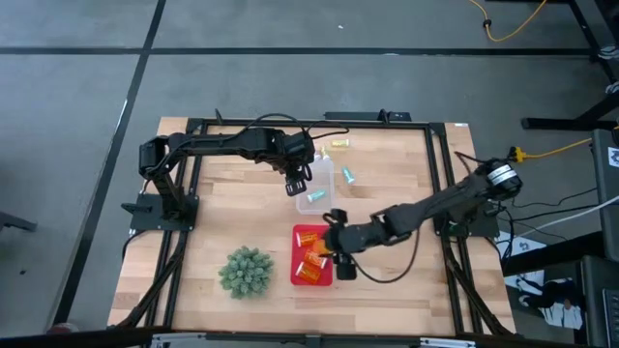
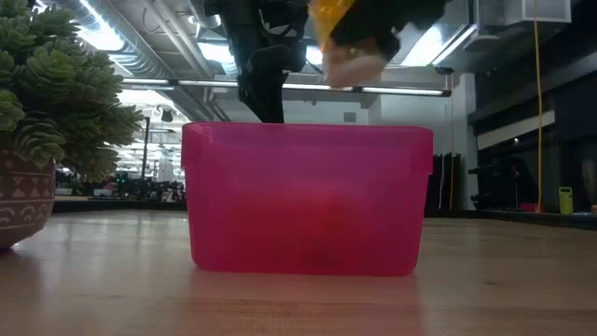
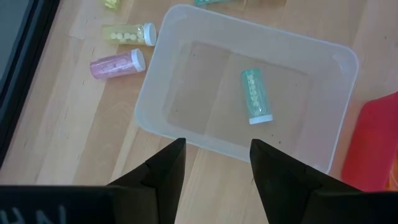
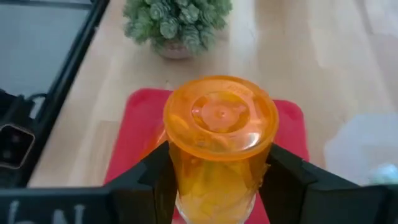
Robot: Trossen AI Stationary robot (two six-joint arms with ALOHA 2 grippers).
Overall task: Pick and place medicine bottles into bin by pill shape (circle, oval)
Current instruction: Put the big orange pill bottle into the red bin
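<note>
From above, the right gripper [image 1: 336,253] hangs over the red bin's [image 1: 302,235] right edge. Its wrist view shows the fingers clamped on an orange bottle [image 4: 219,143]. The left gripper [image 3: 214,163], fingers apart and empty, overlooks the clear bin [image 3: 180,43] holding a teal vial [image 3: 256,96].

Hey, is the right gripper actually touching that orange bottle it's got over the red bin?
Touching. The right wrist view shows the right gripper with both fingers pressed against the orange bottle, no gap.

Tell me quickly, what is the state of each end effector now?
Left end effector: open, empty, above the clear bin.
Right end effector: closed on an orange bottle, above the red bin.
</note>
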